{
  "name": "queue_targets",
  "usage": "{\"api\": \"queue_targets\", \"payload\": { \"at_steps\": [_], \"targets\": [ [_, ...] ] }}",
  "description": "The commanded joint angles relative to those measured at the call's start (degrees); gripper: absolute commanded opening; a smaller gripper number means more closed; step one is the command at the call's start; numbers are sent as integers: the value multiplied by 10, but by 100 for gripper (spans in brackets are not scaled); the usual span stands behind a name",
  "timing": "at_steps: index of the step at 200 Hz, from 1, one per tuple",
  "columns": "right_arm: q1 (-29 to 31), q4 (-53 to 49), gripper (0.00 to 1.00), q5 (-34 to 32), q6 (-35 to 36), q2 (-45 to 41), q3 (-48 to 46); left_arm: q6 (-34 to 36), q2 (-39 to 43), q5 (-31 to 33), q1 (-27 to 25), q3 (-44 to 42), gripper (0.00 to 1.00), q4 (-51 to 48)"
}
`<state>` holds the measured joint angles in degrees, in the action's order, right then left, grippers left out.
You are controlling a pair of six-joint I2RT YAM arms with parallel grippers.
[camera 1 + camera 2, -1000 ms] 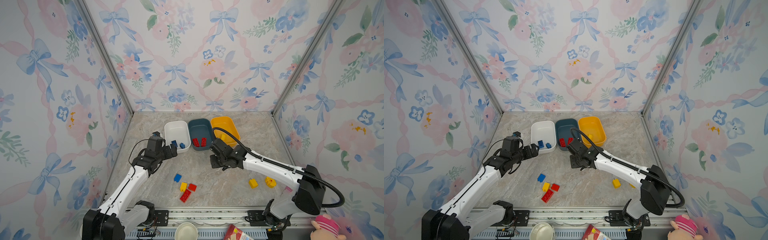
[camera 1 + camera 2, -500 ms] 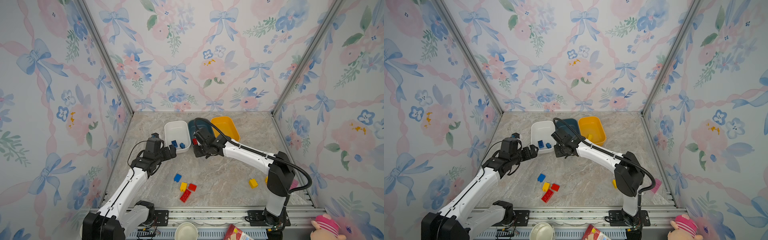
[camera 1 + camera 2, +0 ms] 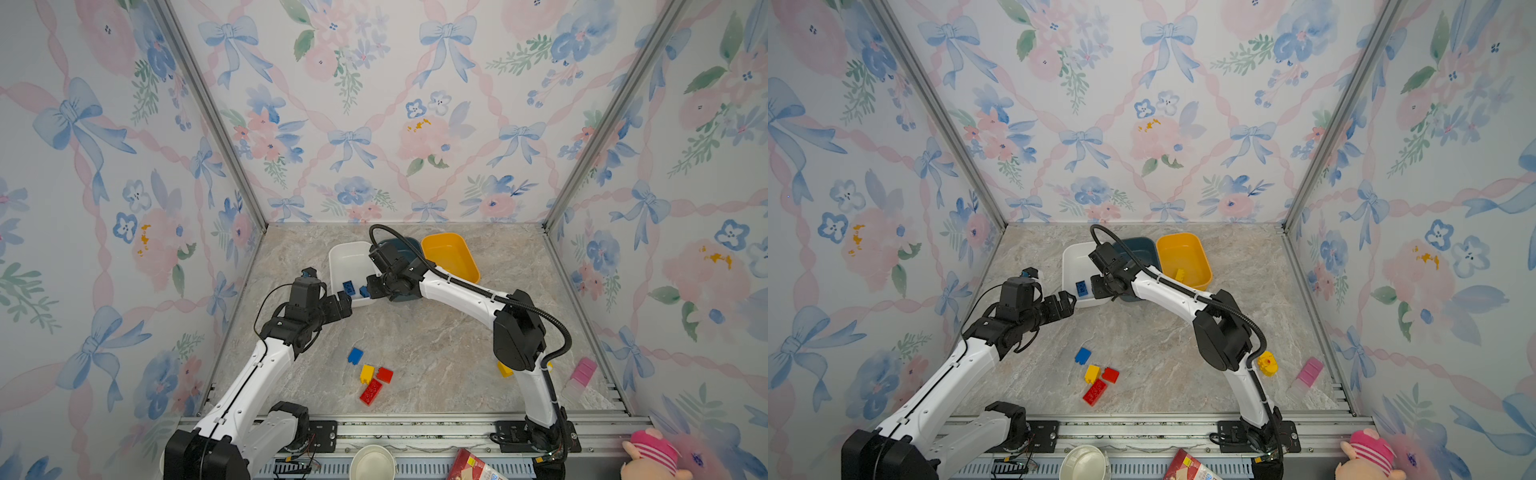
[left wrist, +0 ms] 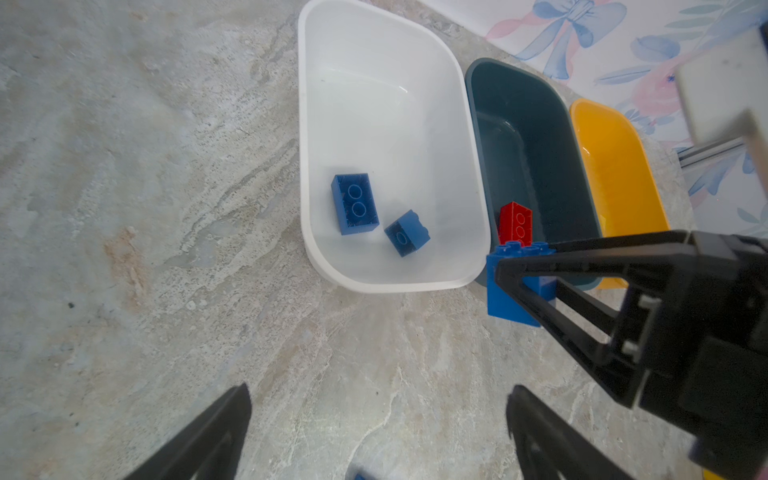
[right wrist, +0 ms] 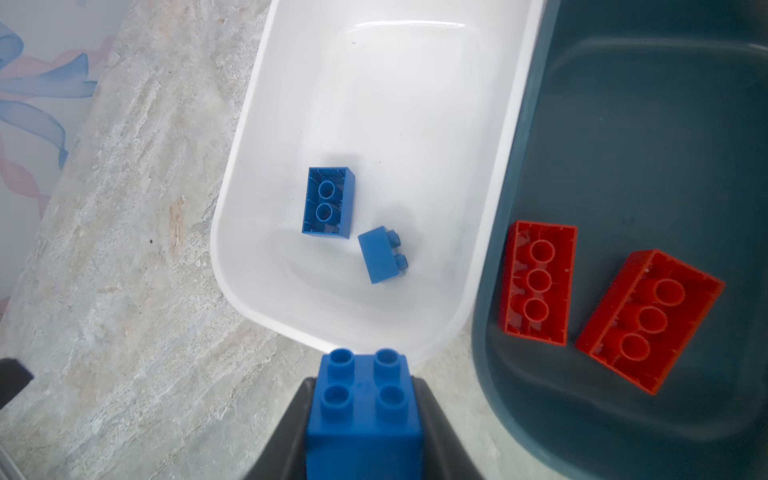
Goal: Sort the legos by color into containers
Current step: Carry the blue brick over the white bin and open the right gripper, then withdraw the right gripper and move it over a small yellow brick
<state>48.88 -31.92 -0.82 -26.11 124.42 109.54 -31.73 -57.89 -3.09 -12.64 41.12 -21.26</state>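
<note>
No text, label or number can be read; print on the red packet (image 3: 473,468) is blurred.

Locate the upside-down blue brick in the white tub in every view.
In a top view: upside-down blue brick, near end of white tub.
In a top view: brick, same spot.
Left wrist: brick inside tub beside smaller blue brick.
Right wrist: brick beside that smaller one.
Shared landmark: white tub.

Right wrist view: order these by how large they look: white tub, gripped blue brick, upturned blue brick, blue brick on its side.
1. white tub
2. gripped blue brick, inflated by nearness to the camera
3. upturned blue brick
4. blue brick on its side
</note>
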Motion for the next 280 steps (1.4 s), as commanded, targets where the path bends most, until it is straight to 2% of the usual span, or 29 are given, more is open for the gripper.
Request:
{"api": "queue_targets", "payload": {
  "at_steps": [1,92,116,148,221,280],
  "targets": [
    [-11,-1,34,5,12,33,44,-2,7,-6,4,-7,98,0],
    [-26,-48,34,9,20,155,194,-1,10,-4,10,-15,98,1],
    [-27,-60,45,11,22,169,217,-1,8,-4,10,-16,98,0],
    [-27,-59,60,10,21,164,218,-1,8,-6,11,-16,98,3],
    [-23,-59,62,6,28,122,195,-2,8,-7,12,-16,98,4],
    [-15,-57,67,0,35,55,135,-3,10,-7,13,-16,98,5]
  ]
}}
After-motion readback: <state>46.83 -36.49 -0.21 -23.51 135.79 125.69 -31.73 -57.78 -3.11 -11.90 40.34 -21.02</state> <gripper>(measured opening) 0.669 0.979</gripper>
